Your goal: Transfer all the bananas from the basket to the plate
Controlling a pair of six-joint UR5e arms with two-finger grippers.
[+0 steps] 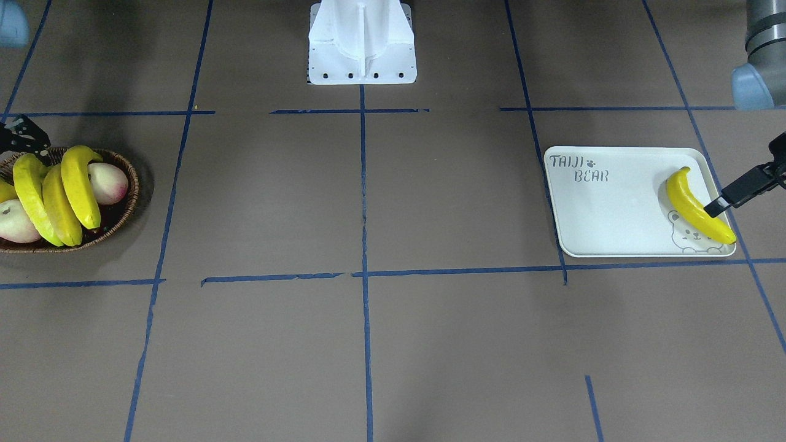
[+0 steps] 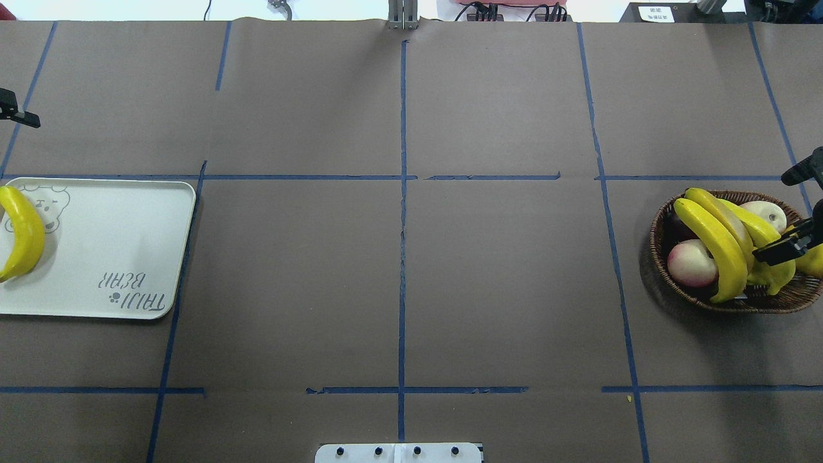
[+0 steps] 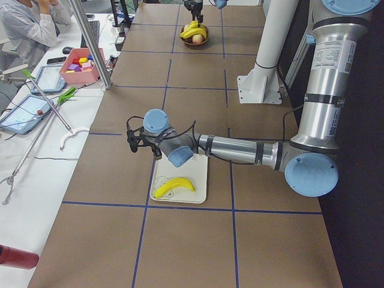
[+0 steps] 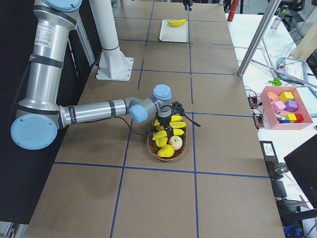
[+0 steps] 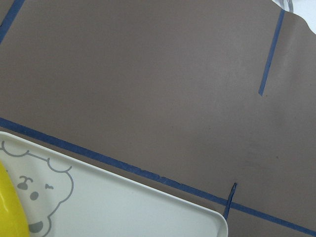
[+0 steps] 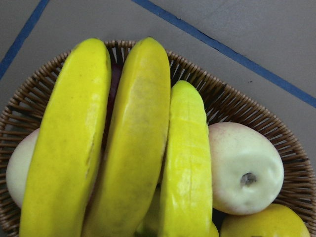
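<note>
One banana (image 1: 699, 205) on plate (image 1: 602, 209); more bananas (image 1: 80, 184) in basket (image 1: 127, 202).

You'll find the plate (image 2: 116, 244) at the table's (image 2: 398, 289) end on the robot's left and the basket (image 2: 657, 235) at the opposite end, both about midway between the long edges. One banana (image 2: 22, 231) lies on the plate along its outer short side. Three bananas (image 2: 717, 247) lie side by side in the basket, over the peaches (image 2: 691, 262). The robot base (image 2: 398, 452) stands mid-way along the robot's own edge.
</note>
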